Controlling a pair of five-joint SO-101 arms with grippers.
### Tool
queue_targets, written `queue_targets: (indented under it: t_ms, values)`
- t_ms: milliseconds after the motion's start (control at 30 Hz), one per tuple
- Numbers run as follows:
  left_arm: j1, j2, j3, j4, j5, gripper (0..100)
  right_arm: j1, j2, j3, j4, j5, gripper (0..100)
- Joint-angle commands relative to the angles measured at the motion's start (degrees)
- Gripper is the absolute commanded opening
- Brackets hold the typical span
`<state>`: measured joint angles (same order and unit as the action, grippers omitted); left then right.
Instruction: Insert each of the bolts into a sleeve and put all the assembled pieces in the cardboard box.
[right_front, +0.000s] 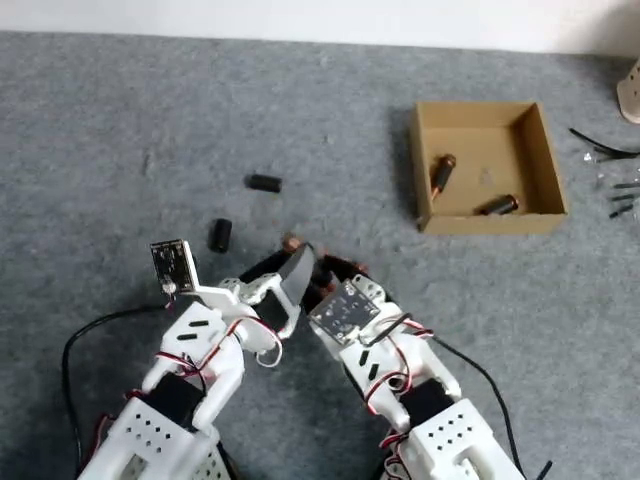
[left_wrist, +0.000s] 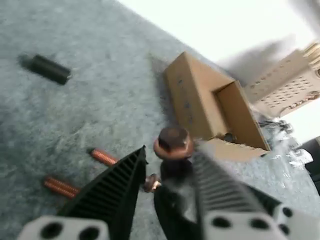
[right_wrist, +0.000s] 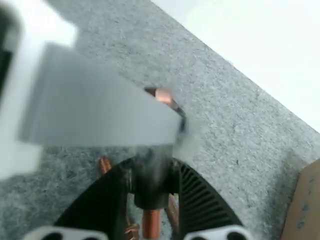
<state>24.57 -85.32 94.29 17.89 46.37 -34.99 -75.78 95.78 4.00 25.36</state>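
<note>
Left pincer (left_wrist: 170, 152) opening around a bolt (left_wrist: 173, 142), copper hex head up at my fingertips. Right pincer (right_wrist: 150, 168) clamped on a black sleeve (right_wrist: 150, 187), tight against the left one, mid-counter (right_front: 100, 120). Loose sleeves (right_front: 264, 183) lie just beyond. Cardboard box (right_front: 490, 222) well apart, two assembled pieces (right_front: 442, 173) inside.

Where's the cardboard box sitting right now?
The open brown cardboard box sits on the grey carpet in the high view's upper right, well to the right of the two loose black sleeves, with two assembled pieces lying inside it.
</note>
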Motion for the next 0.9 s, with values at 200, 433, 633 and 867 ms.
queue_targets:
  t_ms: [200, 433, 633, 867]
  values:
    - [-8.0, -0.6, -4.6, 0.9, 1.1, 26, 1.5, -0.5, 5.8, -2.0, 0.4, 0.5]
    - [-20.6, -0.7, -7.3, 0.9, 13.2, 26, 1.5, -0.5, 5.8, -2.0, 0.4, 0.5]
    - [-21.9, -0.7, -6.5, 0.9, 9.1, 26, 5.0, -0.5, 5.8, -2.0, 0.1, 0.5]
    - [-19.9, -0.7, -5.5, 0.9, -9.0, 3, 6.4, -0.5, 5.8, -2.0, 0.0, 0.5]
